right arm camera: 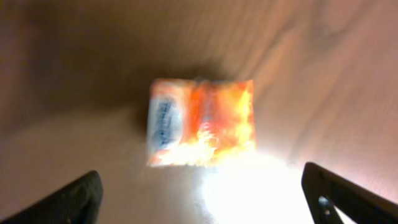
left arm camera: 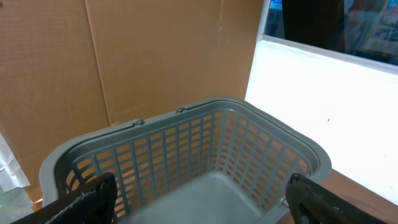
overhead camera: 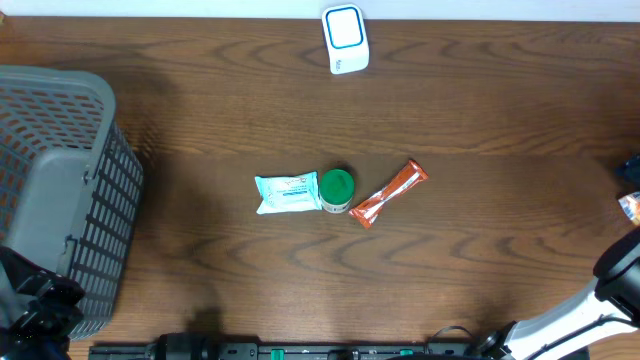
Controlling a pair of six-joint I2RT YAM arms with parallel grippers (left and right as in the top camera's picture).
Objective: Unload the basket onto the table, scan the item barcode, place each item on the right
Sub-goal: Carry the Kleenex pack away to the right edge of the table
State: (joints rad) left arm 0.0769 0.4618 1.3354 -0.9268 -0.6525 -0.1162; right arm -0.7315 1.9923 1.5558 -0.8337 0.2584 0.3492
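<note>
A small orange and white packet (right arm camera: pixel 200 122) lies flat on the wooden table, blurred and under a bright glare. My right gripper (right arm camera: pixel 200 175) hovers over it, open, its dark fingers (right arm camera: pixel 74 199) wide at the lower corners and touching nothing. From overhead the same packet (overhead camera: pixel 629 207) sits at the far right edge. The white and blue scanner (overhead camera: pixel 345 38) stands at the back centre. My left gripper (left arm camera: pixel 200 182) is open and empty above the grey basket (left arm camera: pixel 261 124). I see no barcode.
A white-teal pouch (overhead camera: pixel 288 193), a green-lidded jar (overhead camera: pixel 337 188) and an orange-red bar (overhead camera: pixel 390 193) lie mid-table. The grey mesh basket (overhead camera: pixel 60 110) fills the left side. Cardboard and a bright wall stand behind it.
</note>
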